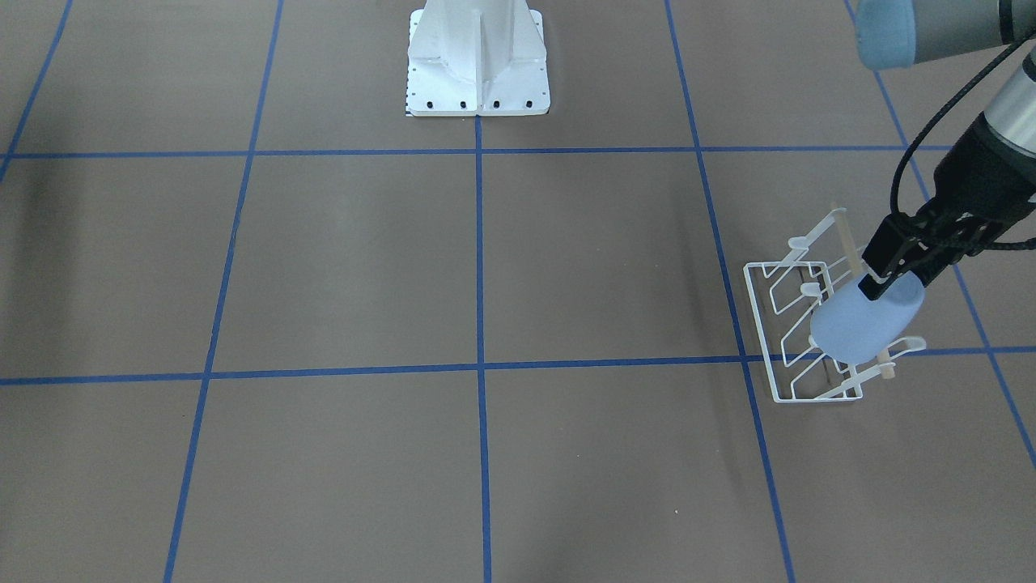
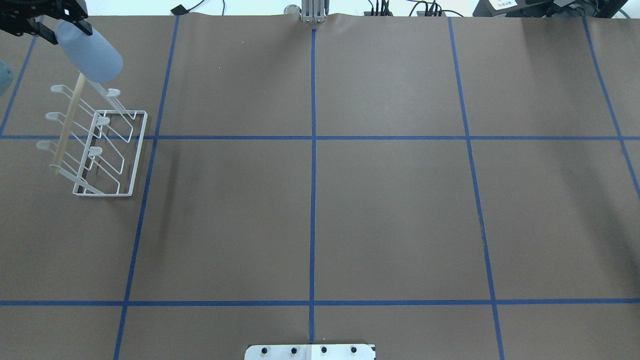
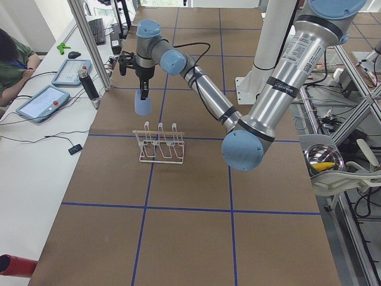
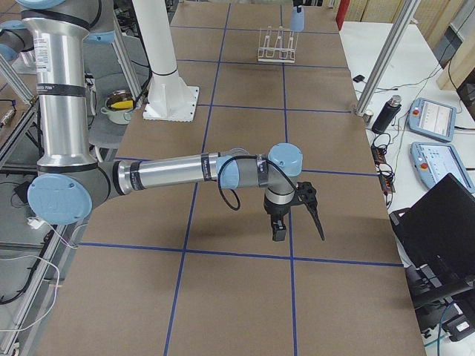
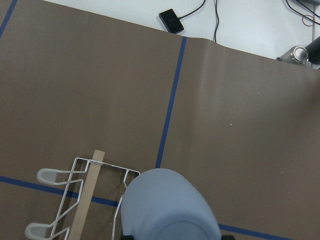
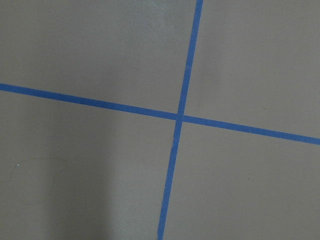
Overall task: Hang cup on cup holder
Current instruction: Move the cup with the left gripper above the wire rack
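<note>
My left gripper [image 1: 886, 282] is shut on the rim end of the pale blue cup [image 1: 868, 324] and holds it tilted in the air, rounded base outward, over the end of the cup holder [image 1: 801, 344]. The holder is a white wire rack with a wooden rod on top; no cup hangs on its prongs. In the overhead view the cup [image 2: 90, 52] is just beyond the rack's [image 2: 107, 150] far end, held by the left gripper [image 2: 52, 22]. The left wrist view shows the cup [image 5: 167, 207] above the rack [image 5: 82, 192]. My right gripper [image 4: 295, 219] hovers low over the table far from the rack; it is open.
The robot's white base [image 1: 477, 61] stands at the table's middle edge. A side table with tablets [image 3: 44, 101], a dark bottle [image 3: 89, 86] and a seated operator [image 3: 12, 62] lies beyond the rack's end. Blue tape lines grid the brown table.
</note>
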